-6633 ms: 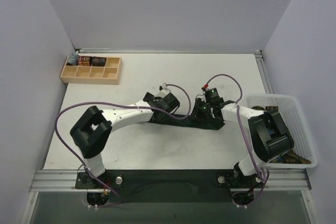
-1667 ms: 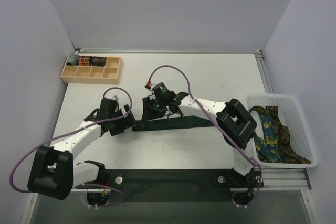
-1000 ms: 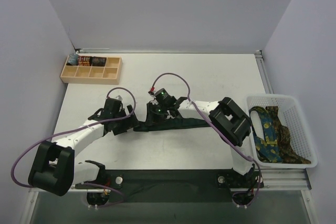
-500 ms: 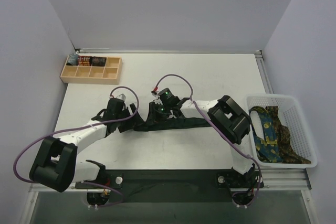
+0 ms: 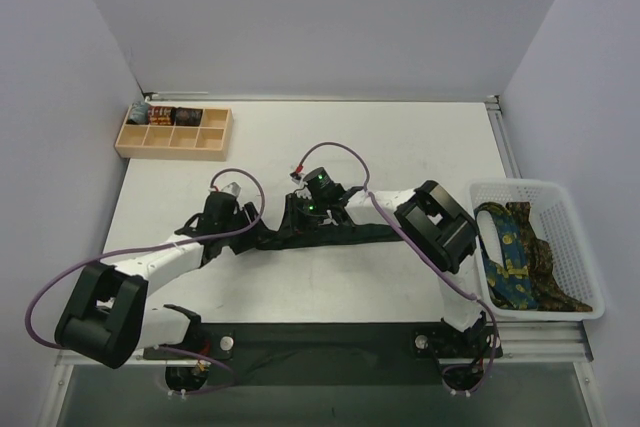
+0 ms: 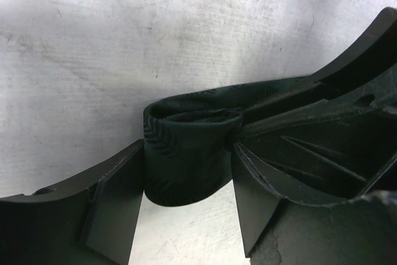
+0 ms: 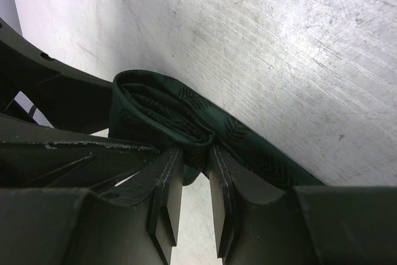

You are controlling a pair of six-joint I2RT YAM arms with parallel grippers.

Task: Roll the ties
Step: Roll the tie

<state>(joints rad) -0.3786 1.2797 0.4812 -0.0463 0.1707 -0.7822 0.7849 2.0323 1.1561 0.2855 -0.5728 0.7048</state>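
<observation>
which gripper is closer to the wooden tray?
Left. The left gripper is right of the wooden tray and nearer the arm bases; the right gripper is farther right along the green tie.

The tie lies flat across the middle of the table, running left to right. Its folded left end sits between the fingers of my left gripper, which reaches in from the near left. Just right of it, my right gripper comes down on the same fold from the far right, its fingers either side of the layers. The tray sits at the far left, with rolls in its far row. The basket stands at the right edge, with more ties inside.
</observation>
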